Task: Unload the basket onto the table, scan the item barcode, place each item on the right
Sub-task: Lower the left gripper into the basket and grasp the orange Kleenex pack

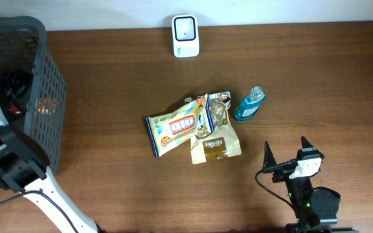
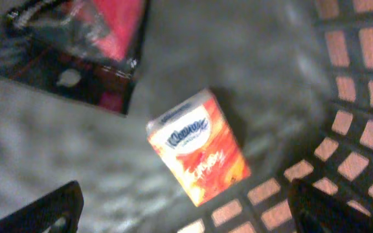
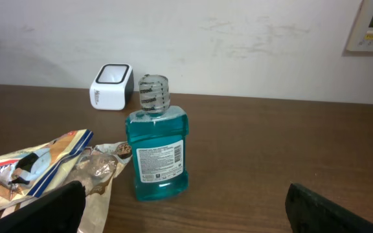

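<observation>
The white barcode scanner point(image 1: 186, 27) stands at the table's far edge, also seen in the right wrist view as a scanner point(image 3: 111, 86) behind the bottle. A blue mouthwash bottle point(image 1: 248, 103) point(image 3: 158, 145) stands upright right of a pile of snack packets point(image 1: 196, 126) point(image 3: 41, 165). My right gripper point(image 1: 285, 144) point(image 3: 186, 213) is open and empty, a short way in front of the bottle. My left gripper point(image 2: 188, 210) hangs open inside the basket, above an orange tissue pack point(image 2: 198, 147) that lies on the basket floor. It holds nothing.
The dark grey plastic basket point(image 1: 44, 97) stands at the table's left edge, with my left arm point(image 1: 11, 162) over it. A pink and black packet point(image 2: 83, 45) lies in the basket beyond the tissue pack. The basket's lattice wall point(image 2: 355, 110) rises to the right of the pack.
</observation>
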`<act>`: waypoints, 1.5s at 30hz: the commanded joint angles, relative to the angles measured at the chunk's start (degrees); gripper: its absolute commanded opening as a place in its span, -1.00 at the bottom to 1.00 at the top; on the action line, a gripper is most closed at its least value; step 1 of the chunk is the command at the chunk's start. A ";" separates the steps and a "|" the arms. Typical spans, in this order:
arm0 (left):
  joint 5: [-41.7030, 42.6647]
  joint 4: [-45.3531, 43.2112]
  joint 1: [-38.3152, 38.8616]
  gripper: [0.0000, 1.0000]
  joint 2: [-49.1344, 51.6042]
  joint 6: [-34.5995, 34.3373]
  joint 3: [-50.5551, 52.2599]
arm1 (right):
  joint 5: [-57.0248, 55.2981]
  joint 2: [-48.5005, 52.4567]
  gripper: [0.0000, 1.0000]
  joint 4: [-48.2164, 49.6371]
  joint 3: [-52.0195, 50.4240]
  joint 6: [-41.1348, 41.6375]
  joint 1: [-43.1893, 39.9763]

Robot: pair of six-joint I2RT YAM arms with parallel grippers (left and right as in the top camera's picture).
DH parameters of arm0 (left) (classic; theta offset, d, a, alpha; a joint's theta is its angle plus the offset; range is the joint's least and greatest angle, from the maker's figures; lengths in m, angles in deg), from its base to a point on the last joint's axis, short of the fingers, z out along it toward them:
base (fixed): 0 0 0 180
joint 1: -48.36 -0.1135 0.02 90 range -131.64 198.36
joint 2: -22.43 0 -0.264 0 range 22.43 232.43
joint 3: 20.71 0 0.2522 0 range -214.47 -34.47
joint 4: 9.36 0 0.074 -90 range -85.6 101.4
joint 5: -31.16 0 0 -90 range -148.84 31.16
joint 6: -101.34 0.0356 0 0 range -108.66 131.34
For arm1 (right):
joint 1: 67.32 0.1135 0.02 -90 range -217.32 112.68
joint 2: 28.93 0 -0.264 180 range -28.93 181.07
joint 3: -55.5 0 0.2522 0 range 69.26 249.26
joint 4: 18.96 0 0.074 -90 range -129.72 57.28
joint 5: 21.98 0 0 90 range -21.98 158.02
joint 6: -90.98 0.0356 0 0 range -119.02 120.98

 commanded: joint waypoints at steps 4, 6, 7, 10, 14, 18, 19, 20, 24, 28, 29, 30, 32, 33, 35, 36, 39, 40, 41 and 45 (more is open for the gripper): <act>0.81 -5.95 2.80 0.98 -0.02 -0.85 5.75 | -0.33 -0.37 0.97 -0.11 -0.52 -0.04 0.04; 0.17 -6.14 3.21 0.98 -0.02 -3.34 6.19 | -0.33 -0.37 0.97 -0.11 -0.52 -0.04 0.04; 0.22 -6.49 3.45 0.98 -0.02 -4.26 6.38 | -0.33 -0.37 0.97 -0.11 -0.52 -0.04 0.04; -2.08 -6.43 3.91 0.99 -0.02 -6.93 6.78 | -0.33 -0.37 0.97 -0.11 -0.52 -0.04 0.04; -6.23 -6.08 4.20 0.98 -0.02 -12.37 8.87 | -0.33 -0.37 0.97 -0.11 -0.52 -0.04 0.04; -6.03 -9.79 4.24 0.98 -0.02 -14.34 13.29 | -0.33 -0.37 0.97 -0.11 -0.52 -0.02 0.04; -6.03 -11.02 4.24 0.98 -0.02 -14.34 14.47 | -0.33 -0.37 0.97 -0.11 -0.52 -0.04 0.04; -6.03 -11.98 4.24 0.98 -0.02 -14.32 15.32 | -0.33 -0.37 0.97 -0.11 -0.52 -0.04 0.04; -6.01 -15.63 4.24 0.98 -0.02 -14.29 17.86 | -0.33 -0.37 0.97 -0.11 -0.52 -0.04 0.04; -6.05 -16.61 4.24 0.97 -0.02 -14.27 18.01 | -0.33 -0.37 0.97 -0.11 -0.52 -0.04 0.04; -6.03 -16.87 4.22 0.89 -0.02 -14.27 18.01 | -0.33 -0.37 0.97 -0.11 -0.52 -0.02 0.04; -6.05 -17.11 4.22 0.78 -0.02 -14.27 18.01 | -0.33 -0.37 0.97 -0.11 -0.52 -0.04 0.04; -6.05 -17.25 4.22 0.36 -0.02 -14.27 18.01 | -0.33 -0.37 0.97 -0.11 -0.52 -0.04 0.04; -6.03 -17.22 4.22 0.13 -0.02 -14.27 18.01 | -0.33 -0.37 0.97 -0.11 -0.52 -0.02 0.04; -6.03 -17.22 4.22 -0.17 -0.02 -14.27 18.01 | -0.33 -0.37 0.97 -0.11 -0.52 -0.04 0.04; -6.03 -17.20 4.22 -0.25 -0.02 -14.27 18.01 | -0.33 -0.37 0.97 -0.11 -0.52 -0.04 0.04; -6.01 -17.22 4.22 -0.37 -0.02 -14.27 18.01 | -0.33 -0.37 0.97 -0.11 -0.52 -0.04 0.04; -6.03 -17.22 4.22 -0.44 -0.02 -14.27 18.01 | -0.33 -0.37 0.97 -0.11 -0.52 -0.02 0.04; -6.03 -17.22 4.22 -0.49 -0.02 -14.27 18.01 | -0.33 -0.37 0.97 -0.11 -0.52 -0.04 0.04; -6.01 -17.20 4.11 -0.62 -0.04 -14.25 17.99 | -0.33 -0.37 0.97 -0.11 -0.52 -0.02 0.04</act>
